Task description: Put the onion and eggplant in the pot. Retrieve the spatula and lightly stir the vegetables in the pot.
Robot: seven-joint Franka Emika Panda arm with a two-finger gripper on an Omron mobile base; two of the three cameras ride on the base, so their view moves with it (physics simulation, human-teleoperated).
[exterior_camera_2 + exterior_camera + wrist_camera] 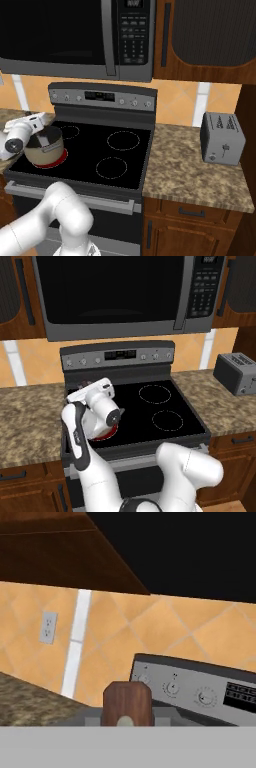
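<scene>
The beige pot [44,150] sits on the stove's front left burner, which glows red [56,161]. My white hand hovers just over the pot's rim, with the gripper [40,120] pointing toward the back of the stove. In the left base view the arm covers the pot, and the gripper [82,388] sits above the red burner [102,433]. The hand view has a dark brown handle end, the spatula [126,704], standing up in the gripper [126,718], which is shut on it. The blade is hidden. Onion and eggplant are hidden; the pot's inside is out of sight.
The stove's control panel [200,692] and tiled backsplash with an outlet [48,627] face the hand. A microwave [125,291] hangs above the stove. A grey toaster [222,137] stands on the right counter. Two unlit burners [167,420] lie to the right.
</scene>
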